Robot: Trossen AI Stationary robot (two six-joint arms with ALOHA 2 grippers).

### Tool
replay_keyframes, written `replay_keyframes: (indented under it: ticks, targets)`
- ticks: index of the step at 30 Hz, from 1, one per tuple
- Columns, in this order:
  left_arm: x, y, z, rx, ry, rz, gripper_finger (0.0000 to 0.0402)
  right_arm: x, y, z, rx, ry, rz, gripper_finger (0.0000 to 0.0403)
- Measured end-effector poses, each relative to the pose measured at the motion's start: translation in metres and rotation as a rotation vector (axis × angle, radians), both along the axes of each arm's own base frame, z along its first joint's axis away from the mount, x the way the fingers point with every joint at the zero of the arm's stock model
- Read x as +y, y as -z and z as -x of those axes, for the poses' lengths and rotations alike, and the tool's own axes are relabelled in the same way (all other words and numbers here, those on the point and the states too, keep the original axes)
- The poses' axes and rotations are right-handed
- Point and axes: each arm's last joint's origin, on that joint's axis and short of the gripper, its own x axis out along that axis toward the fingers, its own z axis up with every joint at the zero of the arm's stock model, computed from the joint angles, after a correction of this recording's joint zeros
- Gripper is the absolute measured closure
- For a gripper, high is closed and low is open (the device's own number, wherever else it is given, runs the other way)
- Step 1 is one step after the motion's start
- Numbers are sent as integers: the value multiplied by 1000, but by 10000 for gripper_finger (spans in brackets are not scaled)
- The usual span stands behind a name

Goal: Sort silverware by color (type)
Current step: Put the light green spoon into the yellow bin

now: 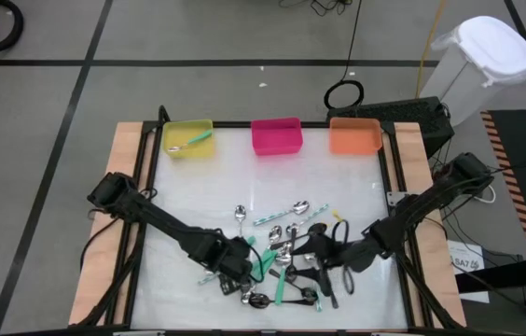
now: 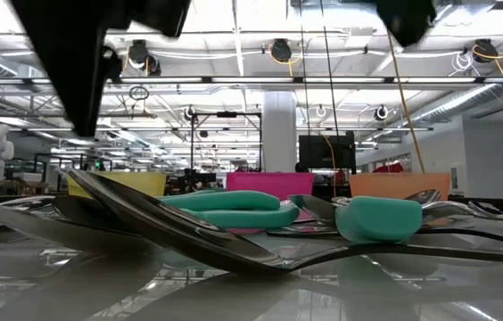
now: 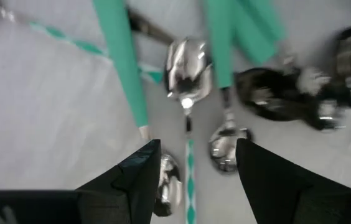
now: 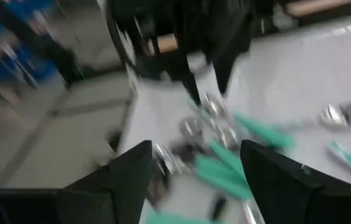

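Picking from the heap of small teal-handled, silver and dark spoons [image 1: 286,257]: we have the left gripper [image 3: 194,165] over it, jaws apart, a thin teal-striped handle [image 3: 190,180] lying between them; next, close. Right gripper [image 4: 194,165] near, jaws apart, empty. Glossy white tabletop [image 1: 198,187], open workshop behind.

Spoons [image 1: 286,252] heaped near front edge, three bins [image 1: 276,136] behind, one spoon [image 1: 191,143] apparently in leftmost
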Motion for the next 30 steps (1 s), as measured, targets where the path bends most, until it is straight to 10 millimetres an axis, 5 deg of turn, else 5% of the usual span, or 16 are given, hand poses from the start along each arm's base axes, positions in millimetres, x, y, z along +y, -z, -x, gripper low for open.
replay_keyframes:
  ticks: [9,14,19,24,30]
  targets:
    - [-9,-65,-15,-174,-26,15,193,-20,-110,14,-293,96,-111,161]
    - [-16,-96,-18,-305,-64,10,193,-30,-146,24,-308,190,-25,161]
    - [-14,-105,-20,-364,-66,-46,193,-33,-161,27,-267,197,89,161]
    - [-14,-105,-19,-358,-46,-59,193,-33,-154,28,-199,195,91,161]
    - [-2,-100,-12,-243,-233,-71,193,-33,-140,33,-49,82,85,161]
